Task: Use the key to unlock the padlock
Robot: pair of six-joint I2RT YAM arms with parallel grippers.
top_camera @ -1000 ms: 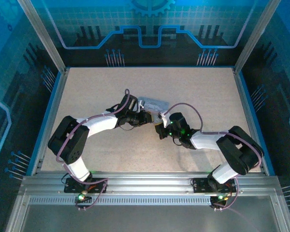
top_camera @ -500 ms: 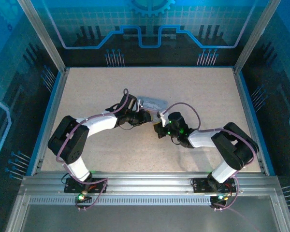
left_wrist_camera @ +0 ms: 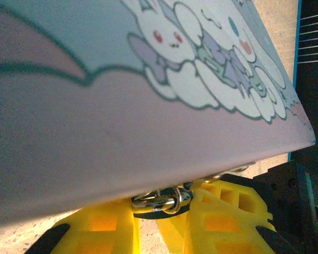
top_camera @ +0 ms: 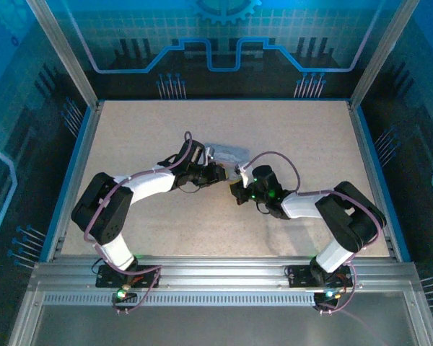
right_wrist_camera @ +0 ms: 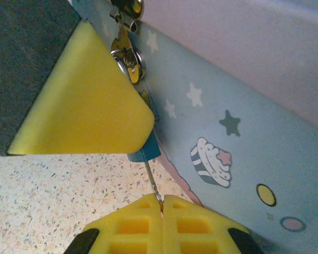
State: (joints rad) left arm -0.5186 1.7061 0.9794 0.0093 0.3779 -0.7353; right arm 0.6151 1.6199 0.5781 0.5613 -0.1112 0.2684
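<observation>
Right elbow has swung inward; by the box at table centre, right gripper pinches the key, left gripper clamps the padlock.

Tight quarters at the middle of the bench: the tin box walls off the far side, the left gripper and right gripper crowd nose to nose against its near edge, and open surface spreads wide all around them.
</observation>
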